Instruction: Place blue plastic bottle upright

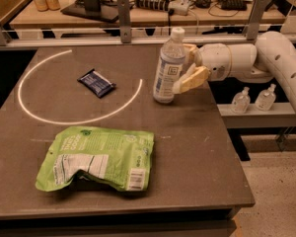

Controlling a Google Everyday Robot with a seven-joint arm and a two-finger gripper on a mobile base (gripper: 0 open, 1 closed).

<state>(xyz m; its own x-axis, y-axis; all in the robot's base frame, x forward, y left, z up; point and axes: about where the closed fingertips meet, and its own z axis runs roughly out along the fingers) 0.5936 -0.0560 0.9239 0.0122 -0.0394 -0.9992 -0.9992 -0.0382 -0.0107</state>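
Note:
The blue plastic bottle (167,70) stands on its base on the dark table (197,147), right of centre, its white cap on top and leaning slightly to the right. My gripper (188,64) is just to the right of it at mid-height. Its tan fingers (193,79) are spread apart. The near finger touches the bottle's right side and the far finger sits behind its shoulder. The white arm reaches in from the right edge.
A flat dark blue packet (96,83) lies inside a white arc on the table. A green chip bag (98,157) lies at the front left. Small clear pump bottles (240,101) stand on a shelf to the right. The table's right edge is close to the gripper.

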